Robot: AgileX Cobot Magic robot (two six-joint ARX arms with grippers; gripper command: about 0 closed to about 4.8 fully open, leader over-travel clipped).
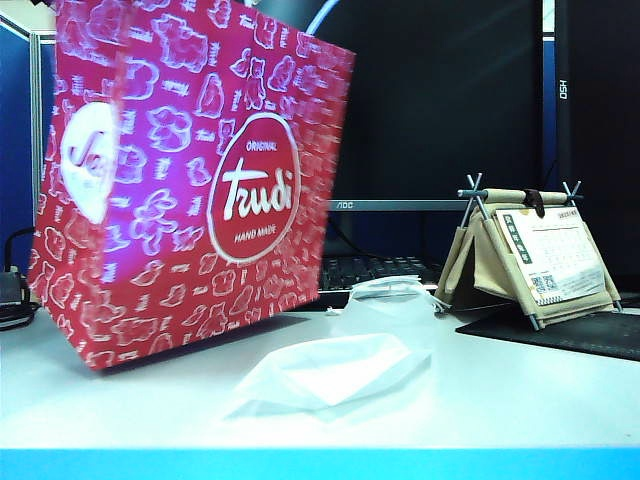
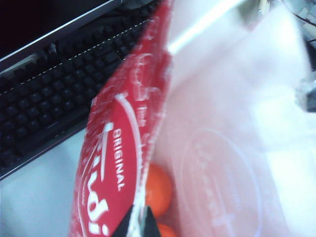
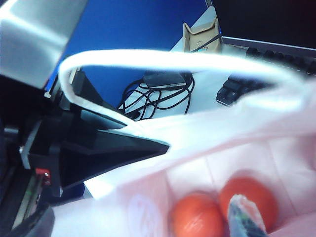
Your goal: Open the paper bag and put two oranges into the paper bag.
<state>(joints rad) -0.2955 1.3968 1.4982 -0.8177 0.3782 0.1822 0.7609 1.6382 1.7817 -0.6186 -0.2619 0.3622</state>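
Held tilted above the white table (image 1: 520,400), the tall glossy red-pink paper bag (image 1: 190,180) with white animal outlines leans over at exterior-view left, near the crumpled translucent white plastic bag (image 1: 330,375). Left gripper (image 2: 138,219) is clamped tight on the bag's top edge, beside the black keyboard (image 2: 49,94). Both round shiny oranges (image 3: 197,215) lie together at the bottom inside. Right gripper (image 3: 244,217) hangs above the bag's mouth, only one fingertip (image 3: 242,215) visible over the fruit; jaw spread not readable. A white cord handle (image 3: 173,61) arches across the opening.

Paper bag (image 1: 190,190) top and both grippers cut off.
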